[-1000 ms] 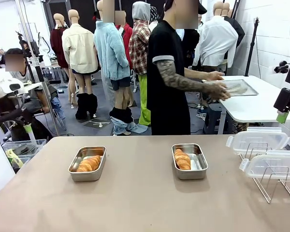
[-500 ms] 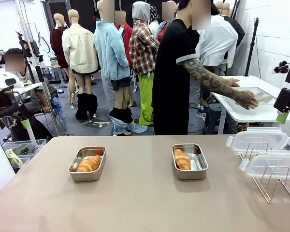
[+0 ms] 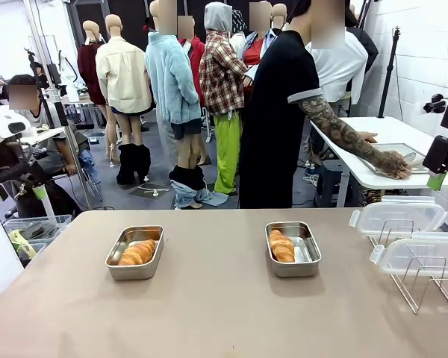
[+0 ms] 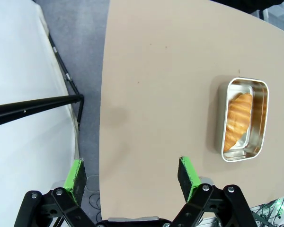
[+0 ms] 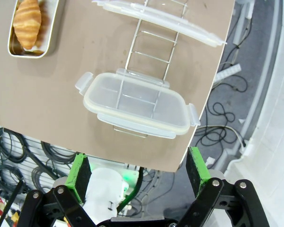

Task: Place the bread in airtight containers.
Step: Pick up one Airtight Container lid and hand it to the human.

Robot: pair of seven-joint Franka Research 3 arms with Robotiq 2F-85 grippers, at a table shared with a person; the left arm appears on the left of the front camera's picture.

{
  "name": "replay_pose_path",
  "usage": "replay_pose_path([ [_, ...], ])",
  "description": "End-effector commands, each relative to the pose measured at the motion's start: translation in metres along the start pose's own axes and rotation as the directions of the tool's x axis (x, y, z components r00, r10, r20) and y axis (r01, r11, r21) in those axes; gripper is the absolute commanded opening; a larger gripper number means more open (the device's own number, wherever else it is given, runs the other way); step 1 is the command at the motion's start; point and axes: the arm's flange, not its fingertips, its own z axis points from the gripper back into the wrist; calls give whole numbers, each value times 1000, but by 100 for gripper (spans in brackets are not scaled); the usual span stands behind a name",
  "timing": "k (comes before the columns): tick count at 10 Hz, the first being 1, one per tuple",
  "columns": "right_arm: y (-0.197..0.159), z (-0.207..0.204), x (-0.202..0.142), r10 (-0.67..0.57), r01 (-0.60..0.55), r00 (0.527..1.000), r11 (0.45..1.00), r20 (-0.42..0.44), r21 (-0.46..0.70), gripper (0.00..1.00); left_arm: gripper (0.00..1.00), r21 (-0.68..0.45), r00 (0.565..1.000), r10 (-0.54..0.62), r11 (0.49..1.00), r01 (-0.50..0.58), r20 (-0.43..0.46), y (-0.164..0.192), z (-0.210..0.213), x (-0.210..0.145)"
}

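A white brick wall (image 3: 417, 63) is rising on the right, a white table (image 3: 381, 180) standing beside it on grey floor (image 3: 127, 198).

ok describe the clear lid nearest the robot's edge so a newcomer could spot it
Start at the tan table, then go to the wire rack at its right end. Two clear lids rest on it. The nearer lid sits closer to the robot's edge, in front of the other lid.
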Motion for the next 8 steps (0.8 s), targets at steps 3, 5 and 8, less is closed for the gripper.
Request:
replay_pose_path([
  [3, 2, -2, -1, -18, 18, 1000, 1000, -6, -5, 100, 100, 6, 1000, 19, 1000, -19, 19, -1, -1, -1],
  [5, 2, -2, -1, -18, 18, 1000, 1000, -6, -5, 100, 100, 6, 1000, 19, 1000, -19, 19, -1, -1, -1],
  [8, 2, -2, -1, -18, 18, 1000, 1000, -6, -5, 100, 100, 6, 1000, 19, 1000, -19, 19, -1, -1, -1],
])
